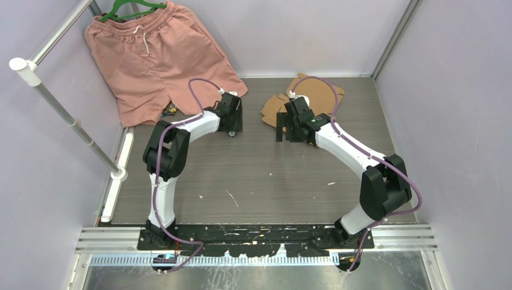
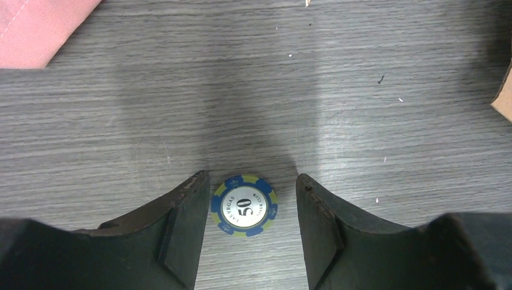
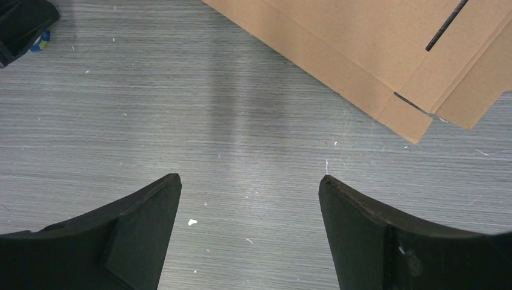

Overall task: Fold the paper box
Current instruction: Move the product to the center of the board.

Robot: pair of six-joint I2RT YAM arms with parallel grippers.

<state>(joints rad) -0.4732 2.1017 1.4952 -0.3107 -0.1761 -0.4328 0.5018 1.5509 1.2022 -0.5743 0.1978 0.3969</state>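
Flat brown corrugated cardboard sheet (image 3: 362, 54) sits just far-right of the right gripper (image 3: 249, 177), the nearer one, jaws wide open, empty.

The left fingers (image 1: 234, 124) and the right fingers (image 1: 279, 130) point down at the grey surface (image 1: 272, 175), near each other. The flat brown paper box (image 1: 314, 90) lies just beyond the right fingers, which partly hide it. Salmon-pink shorts (image 1: 151, 54) on a green hanger (image 1: 130, 9) spread beyond the left fingers.
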